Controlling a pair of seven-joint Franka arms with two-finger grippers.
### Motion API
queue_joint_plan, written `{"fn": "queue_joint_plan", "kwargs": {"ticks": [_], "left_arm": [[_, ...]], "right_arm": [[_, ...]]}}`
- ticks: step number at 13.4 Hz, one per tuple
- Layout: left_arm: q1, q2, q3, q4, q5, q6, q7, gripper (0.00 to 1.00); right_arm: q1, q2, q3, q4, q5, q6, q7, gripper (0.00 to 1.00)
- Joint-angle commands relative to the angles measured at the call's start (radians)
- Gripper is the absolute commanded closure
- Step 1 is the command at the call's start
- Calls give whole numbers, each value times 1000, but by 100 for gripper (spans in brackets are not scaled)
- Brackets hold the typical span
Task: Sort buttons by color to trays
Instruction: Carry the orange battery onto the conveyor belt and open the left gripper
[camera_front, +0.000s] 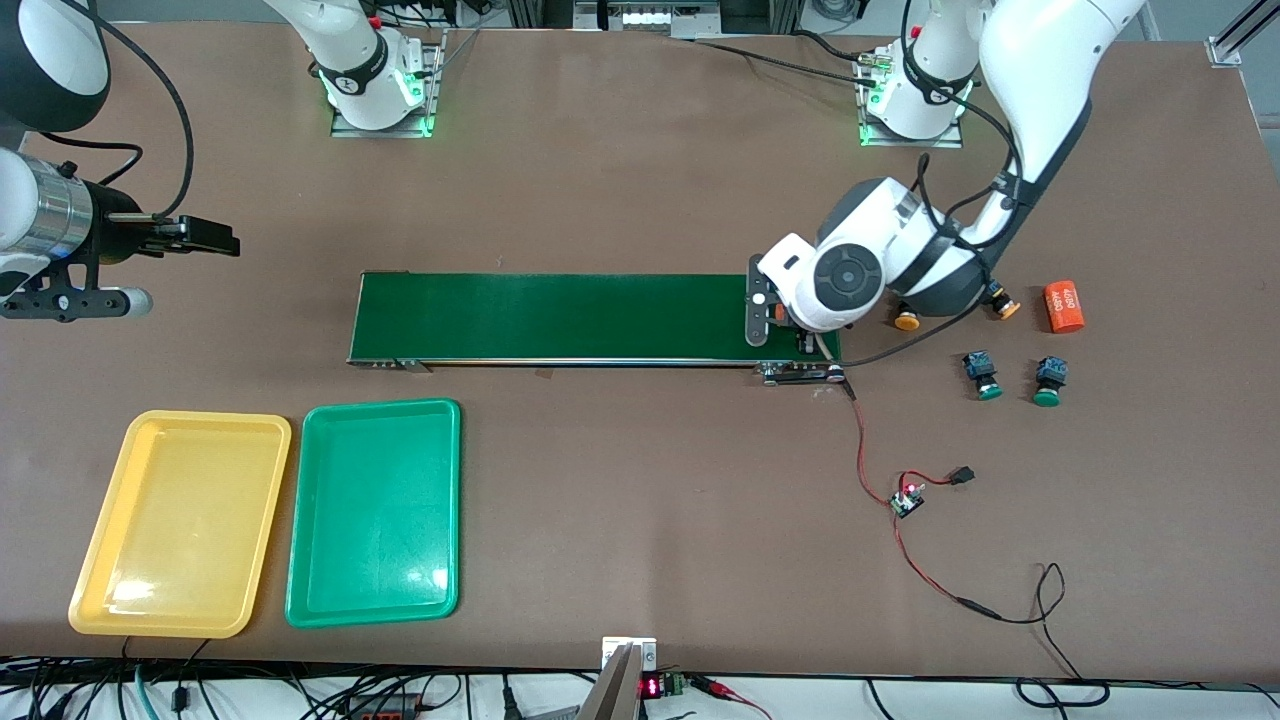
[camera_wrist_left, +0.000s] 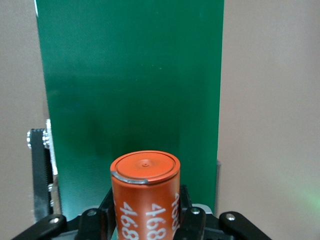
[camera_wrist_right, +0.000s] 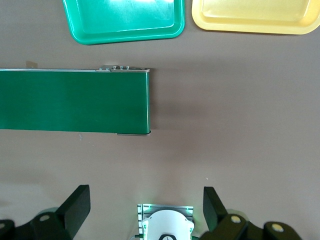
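My left gripper (camera_front: 795, 335) is shut on an orange cylinder marked "4680" (camera_wrist_left: 146, 192), held on its side over the conveyor belt's (camera_front: 560, 315) end toward the left arm. Two orange-capped buttons (camera_front: 907, 320) (camera_front: 1003, 306) lie on the table by the left arm's wrist. Two green-capped buttons (camera_front: 985, 376) (camera_front: 1048, 383) lie nearer the front camera than those. The yellow tray (camera_front: 180, 430) and the green tray (camera_front: 375, 415) sit empty, side by side, toward the right arm's end. My right gripper (camera_front: 205, 237) is open and empty, up over the table off the belt's other end.
A second orange "4680" cylinder (camera_front: 1065, 305) lies beside the buttons. Red and black wires with a small circuit board (camera_front: 908, 500) trail from the belt's bracket (camera_front: 800, 373) toward the front edge. The belt (camera_wrist_right: 75, 100) and both trays (camera_wrist_right: 125, 30) (camera_wrist_right: 255, 22) show in the right wrist view.
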Motion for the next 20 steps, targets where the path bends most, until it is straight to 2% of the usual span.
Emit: {"fn": "queue_joint_plan", "kwargs": {"ticks": [1, 5, 7, 8, 10, 13, 17, 20], "left_arm": [[-15, 23, 3, 0, 80, 13, -83, 0], [-11, -1, -1, 12, 89, -32, -83, 0], [-6, -33, -3, 61, 79, -136, -95, 0], [-3, -40, -3, 116, 78, -210, -121, 0], [-5, -40, -1, 234, 77, -389, -232, 0], [58, -38, 3, 344, 46, -482, -370, 0], [109, -37, 16, 385, 40, -517, -825, 0], [156, -5, 17, 409, 20, -514, -925, 0]], "right_arm": [[-4, 8, 0, 18, 17, -13, -14, 0], [-4, 8, 0, 18, 17, -13, -12, 0], [-4, 8, 0, 18, 17, -13, -12, 0], [-4, 8, 0, 18, 17, -13, -12, 0], [-4, 8, 0, 18, 37, -14, -12, 0], [-4, 7, -2, 15, 37, -19, -12, 0], [0, 2, -2, -4, 36, -44, -14, 0], [0, -39, -4, -79, 34, -34, -15, 0]]}}
